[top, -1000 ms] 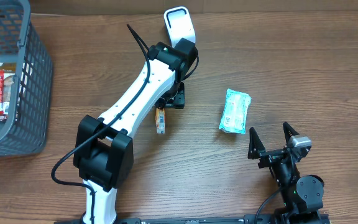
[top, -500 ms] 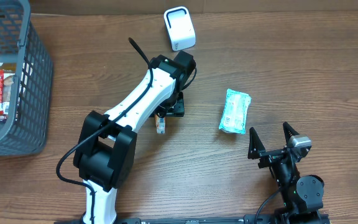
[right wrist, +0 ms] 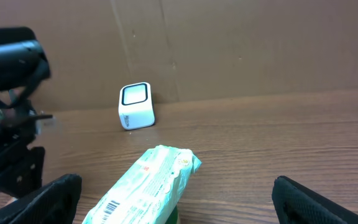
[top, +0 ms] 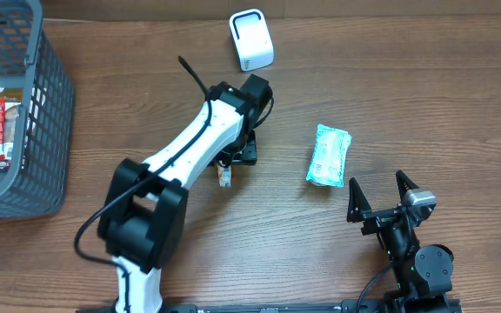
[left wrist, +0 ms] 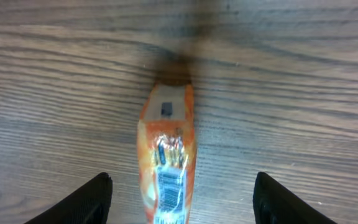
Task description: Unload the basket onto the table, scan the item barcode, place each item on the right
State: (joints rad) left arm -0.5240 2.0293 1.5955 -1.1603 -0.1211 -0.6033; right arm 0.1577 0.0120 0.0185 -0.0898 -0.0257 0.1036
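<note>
The left arm is now sitting drawn back toward 6 o'clock: a second ago its wrist was reaching far enough toward 12 o'clock to overlap the white scanner (top: 250, 39), and the scanner is now showing in full at the 12 o'clock edge of the desk (top: 424, 96). Over the last half second the arm is lowering toward the orange packet. The left claw (left wrist: 180, 180) is standing with its fingers apart, straddling the orange packet (left wrist: 166, 143), which is lying flat on the desk near the centre, at 6 o'clock from the scanner, with clear wood showing on both sides of it, so nothing is being gripped. Its barcode (left wrist: 169, 186) is facing up toward the wrist camera, not toward the scanner. By the look of it, the packet is not being presented for a read; it would need clamping and carrying toward 12 o'clock. The right claw (top: 378, 196) is resting wide apart near 5 o'clock, with the green packet (top: 330, 155) lying loose just beyond it, at 3 o'clock from the orange one.
</note>
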